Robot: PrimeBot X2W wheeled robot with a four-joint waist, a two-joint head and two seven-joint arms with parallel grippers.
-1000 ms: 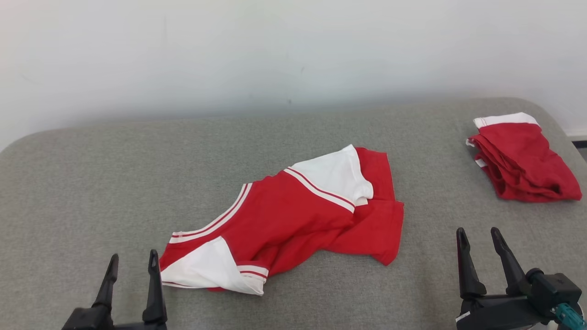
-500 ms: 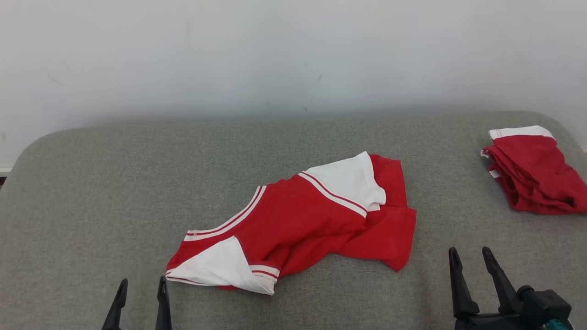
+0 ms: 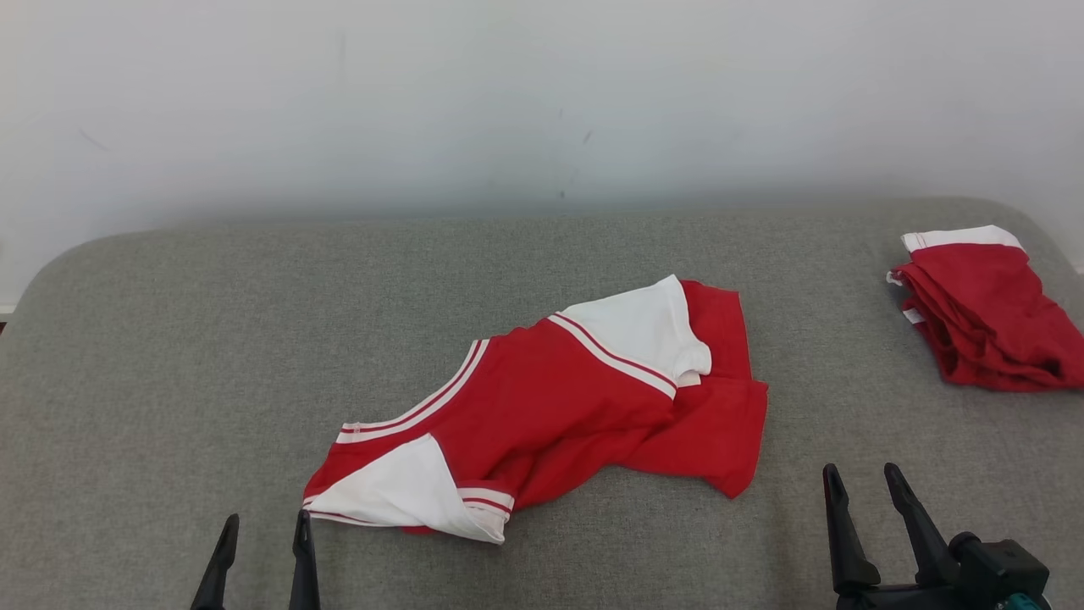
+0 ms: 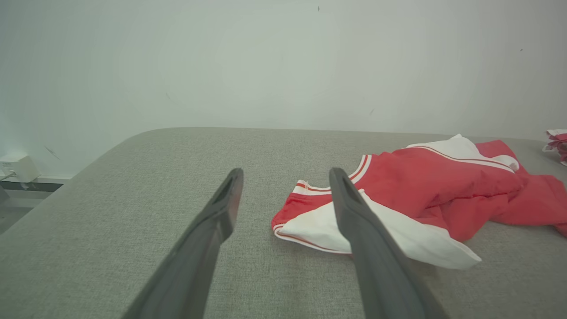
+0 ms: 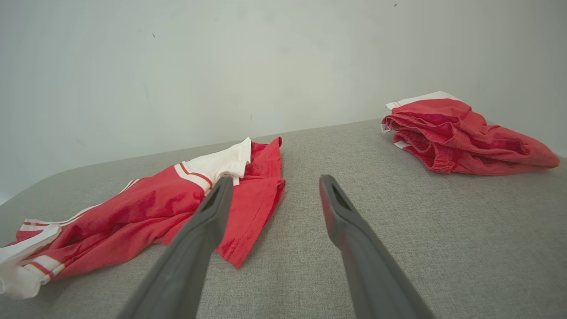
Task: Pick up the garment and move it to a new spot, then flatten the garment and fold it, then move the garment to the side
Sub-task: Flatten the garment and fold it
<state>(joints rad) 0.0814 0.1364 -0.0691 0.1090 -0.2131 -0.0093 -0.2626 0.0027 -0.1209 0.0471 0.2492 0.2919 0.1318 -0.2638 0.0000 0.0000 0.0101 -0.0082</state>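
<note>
Bare cushion point(image 3: 254, 322) rings the garment point(image 3: 550, 398); a folded pile point(image 3: 987, 326) sits well apart.

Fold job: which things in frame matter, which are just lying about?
In the job:
crumpled red-and-white garment, mid-surface
left gripper, open, empty
right gripper, open, empty
grey padded surface under it

Lying about:
folded red pile, far right
small white box by the wall, left wrist view

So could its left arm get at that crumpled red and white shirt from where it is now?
Probably yes. The left gripper stands open and empty close beside the near end of the garment, and nothing lies on the grey surface between them.
</note>
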